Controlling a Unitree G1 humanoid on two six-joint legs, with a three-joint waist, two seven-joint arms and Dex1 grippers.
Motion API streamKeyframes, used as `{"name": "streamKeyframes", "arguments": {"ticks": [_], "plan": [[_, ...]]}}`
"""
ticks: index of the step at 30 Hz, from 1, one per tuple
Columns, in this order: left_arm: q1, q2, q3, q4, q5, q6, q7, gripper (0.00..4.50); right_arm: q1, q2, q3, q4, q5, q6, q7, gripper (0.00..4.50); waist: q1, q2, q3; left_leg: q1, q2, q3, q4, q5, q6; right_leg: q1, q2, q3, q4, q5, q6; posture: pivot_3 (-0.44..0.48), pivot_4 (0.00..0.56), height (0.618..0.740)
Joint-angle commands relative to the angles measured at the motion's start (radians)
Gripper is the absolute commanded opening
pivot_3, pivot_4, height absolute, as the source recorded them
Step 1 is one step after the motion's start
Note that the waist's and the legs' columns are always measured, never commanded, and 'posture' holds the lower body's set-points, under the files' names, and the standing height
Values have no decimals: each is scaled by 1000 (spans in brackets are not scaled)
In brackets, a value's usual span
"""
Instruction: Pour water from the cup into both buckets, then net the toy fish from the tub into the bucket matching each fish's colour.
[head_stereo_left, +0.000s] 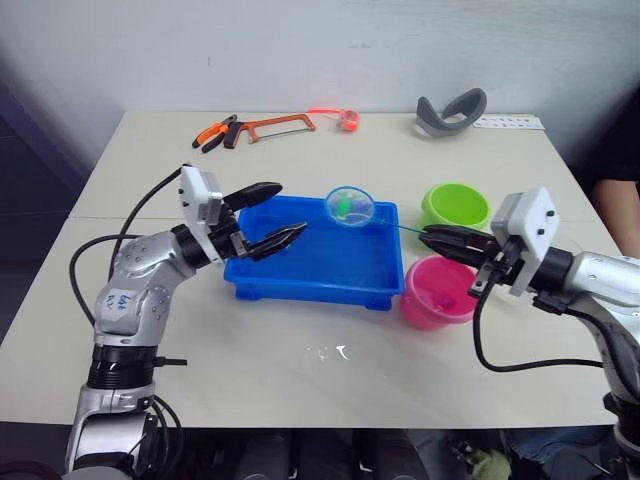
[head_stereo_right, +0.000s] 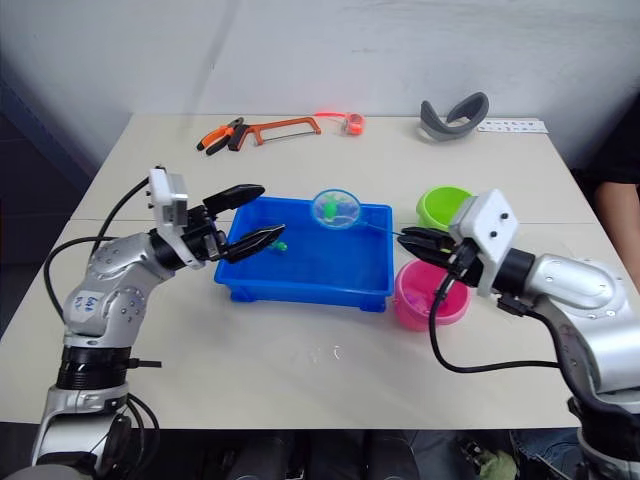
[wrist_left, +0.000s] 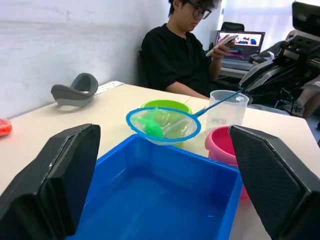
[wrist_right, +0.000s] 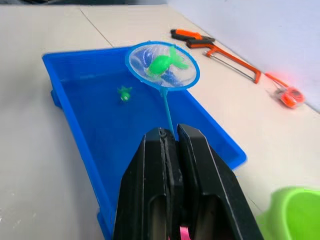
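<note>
jaws clamp net (wrist_right: 162, 66) handle | green fish (wrist_right: 166, 63) netted | tub (wrist_right: 80, 60) beneath

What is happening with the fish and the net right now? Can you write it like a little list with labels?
net: held by the right tool, lifted over the far edge of the tub
fish in net: one green fish
fish in tub: one green fish
left tool: open, over the tub's left end
green bucket: behind the pink bucket
cup: clear, beside the buckets
</note>
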Motion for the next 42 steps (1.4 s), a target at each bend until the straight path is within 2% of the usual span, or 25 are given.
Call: {"name": "streamKeyframes", "arguments": {"ticks": [1, 10, 14, 18, 29, 35, 42], "plan": [[-35, -13, -11, -7, 6, 2, 6, 4467, 14, -63, -82, 17, -18, -49, 19, 0, 0, 0, 0, 0, 0, 0, 0, 0, 0, 0, 0, 0, 0, 0, 0, 0, 150, 740], [-58, -47, -40, 4, 26, 17, 25, 4467, -17, -195, -107, 321, -181, -238, 26, 0, 2, 0, 0, 0, 0, 1, 0, 1, 1, 0, 1, 0, 0, 0, 0, 0, 150, 740], [-62, -63, -49, 5, 31, 17, 33, 4467, -56, -238, -56, 519, -323, -423, -2, 0, 2, 0, 0, 0, -1, 1, 0, 1, 1, 0, 1, 0, 0, 0, 0, 0, 150, 740], [-62, -73, -56, -2, 35, 22, 43, 4467, -105, -251, 23, 649, -454, -592, -43, 0, -1, 0, 0, 1, 0, 2, 0, 1, 0, 0, 1, 0, 0, 0, 0, 0, 150, 740], [-65, -85, -71, -52, 39, 61, 76, 4467, -98, -340, 111, 765, -756, -1042, -221, 0, -1, 0, 0, 0, 0, 1, 0, 1, -1, 0, 1, 0, 0, 0, 0, 0, 150, 740], [-73, -88, -79, -58, 36, 75, 75, 4467, -106, -426, 157, 825, -978, -1205, -384, 0, -3, 0, 0, 1, 0, 1, 0, 2, -1, 0, 1, 0, 0, 0, 0, 0, 150, 740], [-78, -92, -82, -53, 37, 77, 72, 4467, -119, -491, 178, 847, -1149, -1289, -574, 0, -4, 0, 0, 1, 0, 1, 0, 2, -2, 0, 1, 1, 0, 0, 0, 0, 150, 740]]}}
